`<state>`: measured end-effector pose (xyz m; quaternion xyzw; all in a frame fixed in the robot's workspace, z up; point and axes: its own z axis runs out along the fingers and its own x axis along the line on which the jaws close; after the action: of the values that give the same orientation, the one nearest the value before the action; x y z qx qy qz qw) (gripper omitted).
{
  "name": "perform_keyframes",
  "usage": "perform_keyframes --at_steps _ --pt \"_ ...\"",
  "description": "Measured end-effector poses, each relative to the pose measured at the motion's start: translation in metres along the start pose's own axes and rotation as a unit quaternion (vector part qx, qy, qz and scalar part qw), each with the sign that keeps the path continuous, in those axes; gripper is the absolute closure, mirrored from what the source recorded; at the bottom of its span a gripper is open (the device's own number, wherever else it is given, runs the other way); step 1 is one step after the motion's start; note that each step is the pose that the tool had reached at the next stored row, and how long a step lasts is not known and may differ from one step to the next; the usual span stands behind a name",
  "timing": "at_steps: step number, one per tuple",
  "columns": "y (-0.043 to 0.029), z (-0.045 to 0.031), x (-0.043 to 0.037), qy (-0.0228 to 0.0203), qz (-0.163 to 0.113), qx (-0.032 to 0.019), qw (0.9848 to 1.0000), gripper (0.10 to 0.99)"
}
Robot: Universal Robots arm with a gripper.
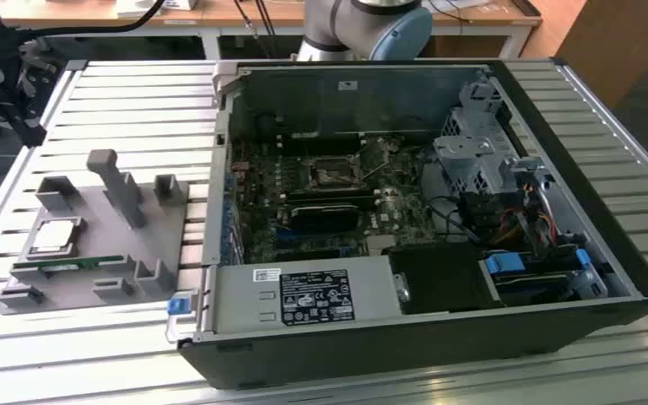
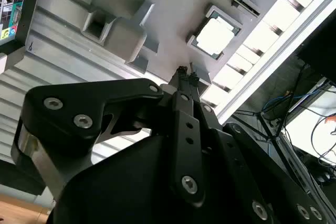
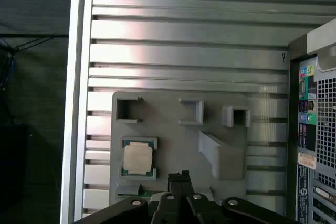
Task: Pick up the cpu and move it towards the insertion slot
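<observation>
First wrist view: hand [image 3: 181, 176] pressed together, near the chip [image 3: 138, 158] lying in the grey tray [image 3: 173, 109].

On the worktop [image 1: 132, 101], a holder plate [image 1: 172, 240] lies at the exterior view's left of an open computer case [image 1: 414, 354]. The cpu [image 1: 54, 237] rests on the plate, a memory stick [image 1: 71, 265] just beside it; the insertion slot [image 1: 332, 174] lies inside the case.

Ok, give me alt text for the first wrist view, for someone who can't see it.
The cpu lies flat in a recess of a grey holder on a slatted metal table. The gripper is in the foreground, holding nothing.
</observation>
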<state>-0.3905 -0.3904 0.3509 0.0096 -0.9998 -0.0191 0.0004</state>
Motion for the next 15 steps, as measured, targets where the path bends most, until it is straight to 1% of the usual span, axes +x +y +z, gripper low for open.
perform_keyframes --at_steps 7,15 --pt "0.0 0.0 0.0009 0.0 0.0 0.0 1.0 0.98" --pt "0.0001 0.0 0.005 0.0 0.0 0.0 1.0 0.98"
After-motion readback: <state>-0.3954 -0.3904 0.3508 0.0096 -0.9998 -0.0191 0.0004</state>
